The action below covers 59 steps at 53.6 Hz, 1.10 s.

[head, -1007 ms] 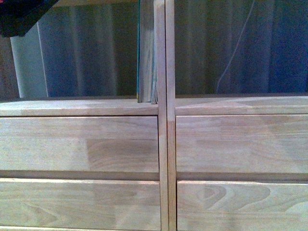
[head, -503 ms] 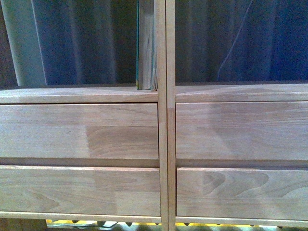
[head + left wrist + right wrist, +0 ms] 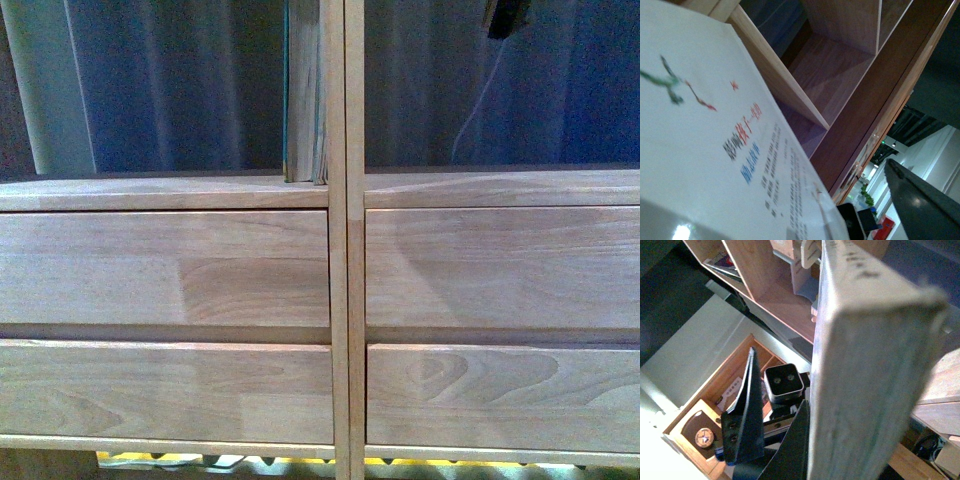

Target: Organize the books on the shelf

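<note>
Softcover [image 3: 705,150], pale cover, coloured print

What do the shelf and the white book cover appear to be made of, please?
The shelf looks like light wood with a matt finish: grain and joined strips show. The white book cover seems smooth paper or card, perhaps coated: printed characters, flat even surface.
</note>
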### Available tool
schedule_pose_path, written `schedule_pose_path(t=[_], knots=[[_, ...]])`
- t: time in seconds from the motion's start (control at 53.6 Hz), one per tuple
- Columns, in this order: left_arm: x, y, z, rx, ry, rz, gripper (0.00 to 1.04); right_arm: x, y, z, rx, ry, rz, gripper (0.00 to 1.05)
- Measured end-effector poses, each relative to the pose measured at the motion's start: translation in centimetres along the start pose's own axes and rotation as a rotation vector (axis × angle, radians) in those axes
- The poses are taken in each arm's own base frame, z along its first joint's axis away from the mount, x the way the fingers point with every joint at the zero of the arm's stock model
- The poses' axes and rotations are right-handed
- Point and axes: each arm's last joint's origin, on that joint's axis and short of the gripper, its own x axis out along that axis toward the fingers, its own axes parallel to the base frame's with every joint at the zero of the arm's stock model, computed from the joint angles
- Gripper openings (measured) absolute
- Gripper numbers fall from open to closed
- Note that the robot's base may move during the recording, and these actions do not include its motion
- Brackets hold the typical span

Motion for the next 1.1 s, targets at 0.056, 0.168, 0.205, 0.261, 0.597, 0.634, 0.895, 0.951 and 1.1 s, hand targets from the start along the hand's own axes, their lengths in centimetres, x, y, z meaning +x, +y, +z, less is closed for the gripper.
schedule_pose_path(t=[0.056,0.168,0.205,0.261,0.597,0.634,0.895,0.951,1.1], knots=[[0.2,-0.1,-0.3,-0.004,-0.004,-0.002,0.69,0.1,-0.1,0.0,0.004,-0.004,-0.001,0.07],[0.3,0.0,-0.5,-0.006,-0.017,0.007,0.55,0.3,0.1,0.0,0.003,-0.006,0.011,0.07],[0.4,0.0,-0.5,-0.006,-0.022,0.012,0.49,0.3,0.2,0.0,0.001,-0.007,0.018,0.07],[0.4,0.1,-0.5,-0.002,-0.03,0.019,0.39,0.3,0.3,-0.1,0.0,-0.005,0.027,0.07],[-0.6,0.4,1.4,0.035,-0.096,0.073,0.07,0.4,0.0,0.5,-0.016,0.003,-0.004,0.54],[-1.1,0.3,2.0,0.065,-0.11,0.087,0.07,0.2,-0.1,1.0,-0.029,-0.01,-0.02,0.61],[-4.7,0.5,4.7,0.343,-0.113,0.323,0.07,-3.3,0.2,6.7,-0.155,-0.133,-0.111,0.98],[-5.4,1.3,5.0,0.456,-0.096,0.411,0.07,-4.7,0.7,8.3,-0.196,-0.162,-0.143,0.98],[-6.4,3.6,5.5,0.69,-0.061,0.575,0.07,-7.8,2.3,11.2,-0.35,-0.21,-0.216,0.98]])
